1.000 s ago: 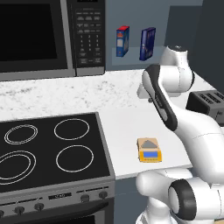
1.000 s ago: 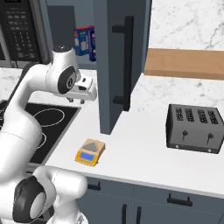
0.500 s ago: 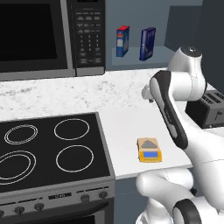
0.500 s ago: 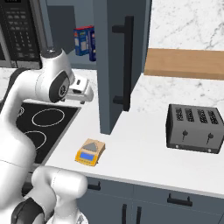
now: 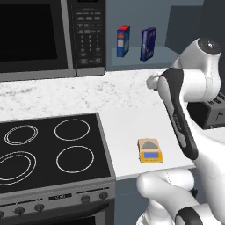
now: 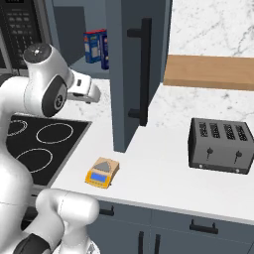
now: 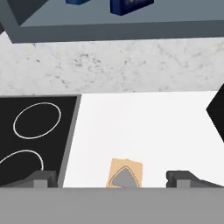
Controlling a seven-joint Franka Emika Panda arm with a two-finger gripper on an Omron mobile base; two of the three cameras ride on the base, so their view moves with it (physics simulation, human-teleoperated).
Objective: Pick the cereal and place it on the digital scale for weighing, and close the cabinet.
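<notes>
The cereal (image 5: 148,44), a dark navy box, stands upright on the open cabinet's shelf (image 5: 176,55), to the right of a blue box with a red top (image 5: 123,41). In the hand view the cereal's lower edge (image 7: 131,5) sits at the top. The cabinet door (image 6: 130,74) stands swung open, showing its dark bar handle (image 6: 145,69). The orange-yellow digital scale (image 5: 150,150) lies near the counter's front edge (image 6: 101,172). My gripper (image 7: 113,178) is open, with nothing between the fingers. It hangs above the counter with the scale (image 7: 125,174) just below, well short of the shelf.
A black microwave (image 5: 44,35) hangs left of the cabinet. The black stove top (image 5: 48,151) fills the left of the counter. A black toaster (image 6: 221,146) stands at the right under a wooden shelf (image 6: 211,72). The open door juts out over the counter's middle.
The arm's wrist has swung to the right and higher in the left base view. The hand stays over the counter at about the same spot. Boxes, scale and door are unmoved.
</notes>
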